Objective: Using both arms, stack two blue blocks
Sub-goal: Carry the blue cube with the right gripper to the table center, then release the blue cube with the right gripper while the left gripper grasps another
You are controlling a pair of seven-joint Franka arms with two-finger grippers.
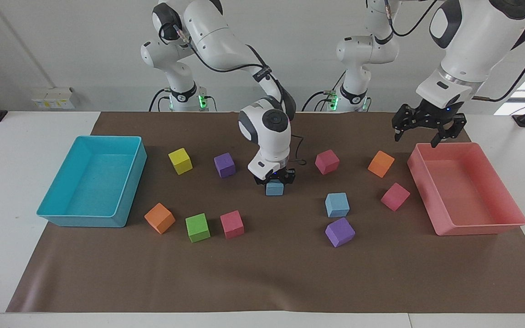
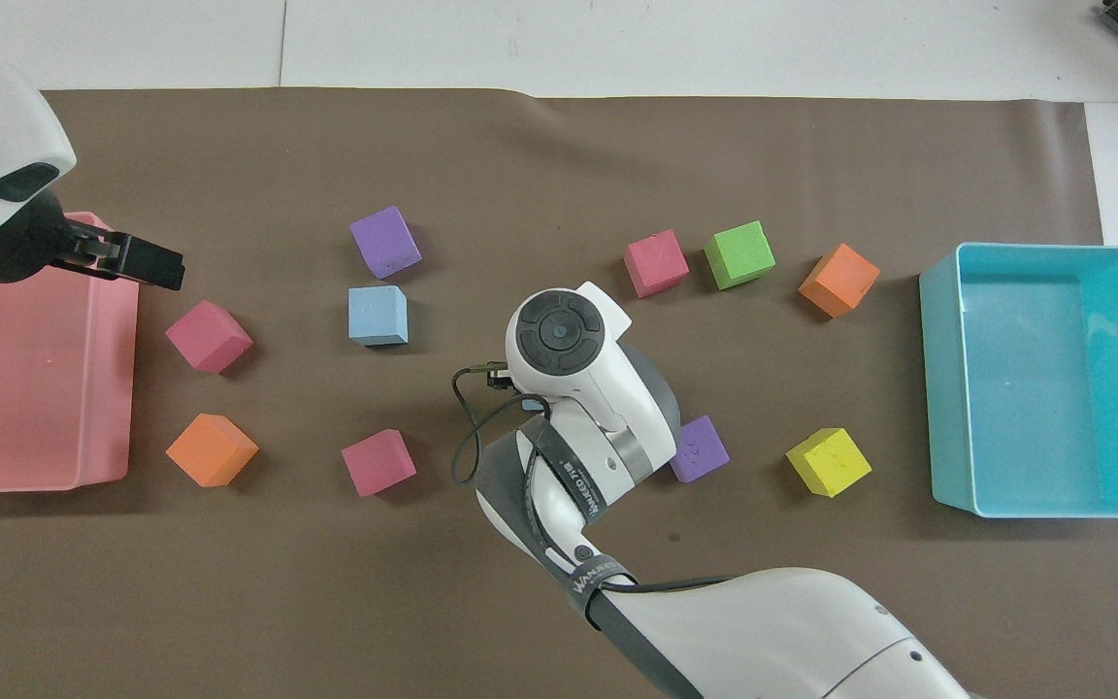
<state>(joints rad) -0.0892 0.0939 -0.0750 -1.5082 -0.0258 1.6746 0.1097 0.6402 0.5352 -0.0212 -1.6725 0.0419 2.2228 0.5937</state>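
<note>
My right gripper (image 1: 275,179) is shut on one blue block (image 1: 274,188), holding it low over the middle of the brown mat. I cannot tell whether it touches the mat. From overhead the right wrist (image 2: 559,335) covers it, apart from a sliver of the blue block (image 2: 532,403). The other blue block (image 1: 337,204) (image 2: 378,315) lies free on the mat toward the left arm's end, beside a purple cube (image 1: 340,231). My left gripper (image 1: 416,136) (image 2: 147,264) hangs open and empty in the air over the pink tray's corner.
A pink tray (image 1: 476,228) stands at the left arm's end and a turquoise tray (image 1: 84,221) at the right arm's end. Pink, orange, purple, yellow and green cubes lie scattered on the mat, among them a purple cube (image 1: 224,164) near the right gripper.
</note>
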